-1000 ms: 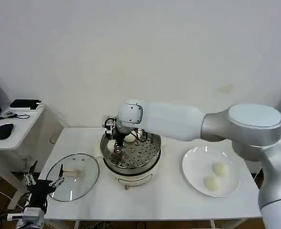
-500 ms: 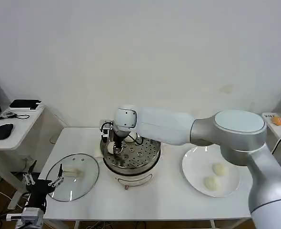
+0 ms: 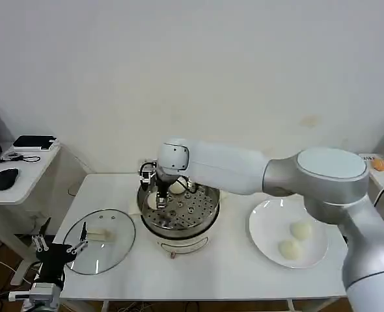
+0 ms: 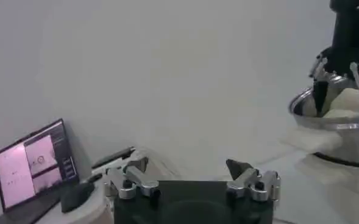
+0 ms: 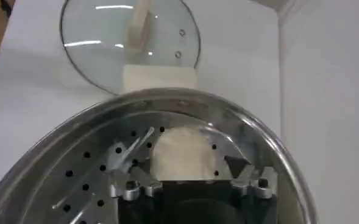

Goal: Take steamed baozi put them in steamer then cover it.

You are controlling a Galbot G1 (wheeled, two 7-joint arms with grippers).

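The steel steamer (image 3: 202,221) stands mid-table on its white base. My right gripper (image 3: 159,197) reaches down into its back left part and is open. Between its spread fingers a cream baozi (image 5: 182,153) rests on the perforated floor, with the right gripper (image 5: 188,169) just above it. A second baozi (image 3: 178,187) lies in the steamer behind it. Two more baozi (image 3: 301,230) (image 3: 288,249) remain on the white plate (image 3: 263,224) at the right. The glass lid (image 3: 99,239) lies flat left of the steamer. My left gripper (image 3: 58,249) hangs open off the table's front left corner.
A side table at the far left holds a mouse (image 3: 6,178) and a dark device (image 3: 34,142). A laptop (image 4: 36,163) shows in the left wrist view. The wall runs close behind the table. Bare tabletop (image 3: 211,270) lies in front of the steamer.
The right arm has shifted slightly over the steamer, with its gripper staying low in the back left part. The left arm has not moved.
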